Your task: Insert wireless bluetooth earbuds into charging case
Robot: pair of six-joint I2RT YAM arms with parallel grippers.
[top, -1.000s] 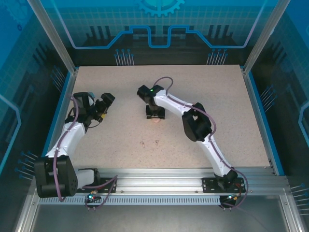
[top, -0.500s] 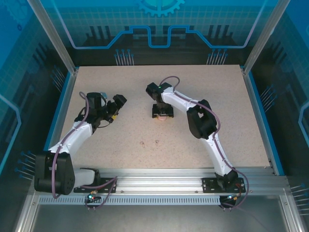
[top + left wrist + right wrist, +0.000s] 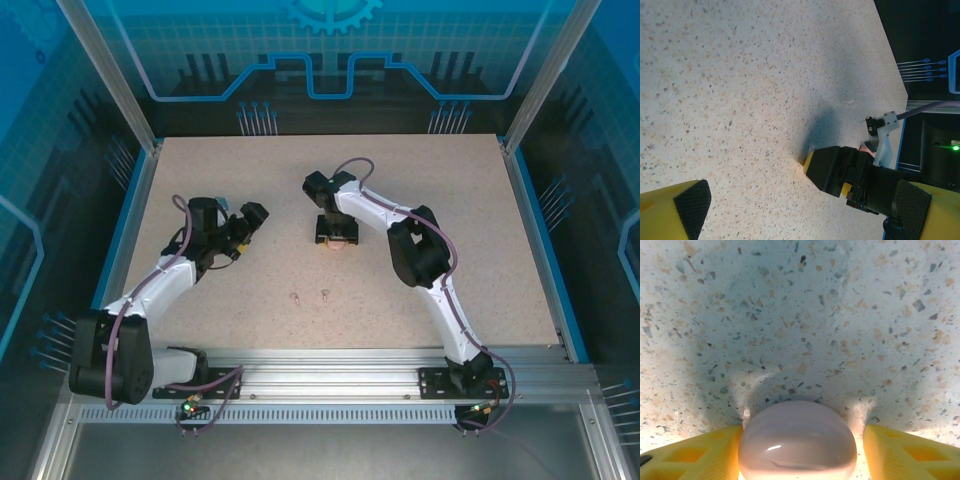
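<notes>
Nearest my bases, on the speckled table [image 3: 450, 260], lie one pale earbud [image 3: 296, 298] and a second earbud [image 3: 325, 294]. They sit just beside each other without touching, out in the open between my two arms. They are too small for me to tell which way their stems point.

Farther out on the left, my left gripper [image 3: 802, 200] hangs over the tabletop with its fingers spread wide and nothing between them, so it is fully released. Through its wrist camera I look across the surface at my right gripper [image 3: 335, 236], which is set low on the table.

Farther still, about mid-table, that right gripper points down over the pink case [image 3: 797, 440], well apart from the earbuds. In its own wrist view the rounded, glossy case rests on the table between my yellow fingers [image 3: 690, 455]. One finger meets the case's side, while a thin sliver of light shows beside the other — I cannot tell whether I am grasping it or only straddling it. Beyond the case the table lies in my shadow.
</notes>
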